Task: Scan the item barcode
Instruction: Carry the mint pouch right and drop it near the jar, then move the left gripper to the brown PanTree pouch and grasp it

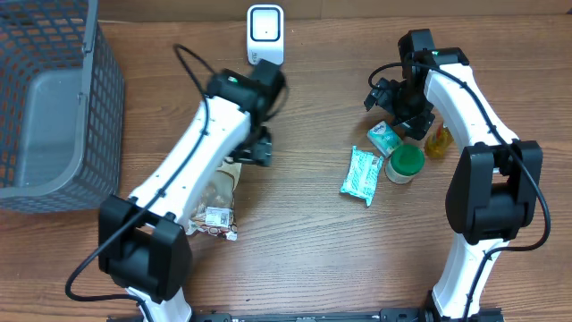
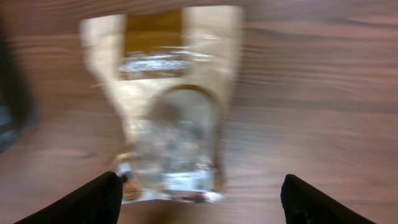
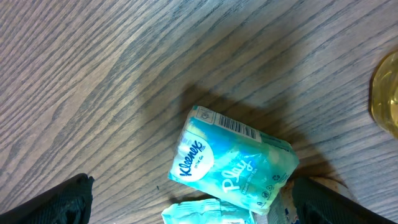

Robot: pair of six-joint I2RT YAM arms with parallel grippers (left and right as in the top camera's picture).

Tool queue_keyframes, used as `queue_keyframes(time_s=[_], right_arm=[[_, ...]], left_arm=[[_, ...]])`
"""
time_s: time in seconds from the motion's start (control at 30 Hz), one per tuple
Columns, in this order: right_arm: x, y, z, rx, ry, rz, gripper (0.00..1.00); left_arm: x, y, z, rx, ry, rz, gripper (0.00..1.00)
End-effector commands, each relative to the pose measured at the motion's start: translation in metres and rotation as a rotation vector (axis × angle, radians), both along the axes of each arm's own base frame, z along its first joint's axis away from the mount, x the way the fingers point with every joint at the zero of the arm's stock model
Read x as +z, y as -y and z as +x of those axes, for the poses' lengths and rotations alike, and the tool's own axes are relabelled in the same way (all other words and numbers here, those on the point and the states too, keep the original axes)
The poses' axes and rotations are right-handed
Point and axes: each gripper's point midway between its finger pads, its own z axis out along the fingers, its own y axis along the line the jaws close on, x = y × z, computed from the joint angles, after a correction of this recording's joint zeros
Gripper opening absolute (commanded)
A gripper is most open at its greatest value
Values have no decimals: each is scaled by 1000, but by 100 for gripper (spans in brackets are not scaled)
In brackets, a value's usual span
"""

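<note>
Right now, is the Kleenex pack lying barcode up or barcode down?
Barcode up: the Kleenex pack lies flat, black bars showing along one edge in the right wrist view.

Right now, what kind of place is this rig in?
Probably a mock checkout station on a wooden table: a white barcode scanner at the back edge, a grey mesh basket on the left, and a Kleenex pack.
</note>
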Motion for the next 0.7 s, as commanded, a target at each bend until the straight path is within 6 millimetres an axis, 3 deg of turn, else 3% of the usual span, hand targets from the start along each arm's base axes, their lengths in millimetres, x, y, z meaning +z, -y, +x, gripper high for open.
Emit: queue_keyframes(time_s=[0.0,0.27,0.43,0.67], right_arm=[[17,1,9,1,52,5,100],[17,1,9,1,52,5,100],[17,1,9,1,52,5,100],[17,1,9,1,52,5,100]], left_arm=[[-2,-50,5,109,12,125,82],[-40,-109,-20,285,-120,126,83],[-67,-112,-31,333,-170,30,87],[-96,-99,-45,315,-222,-69,87]])
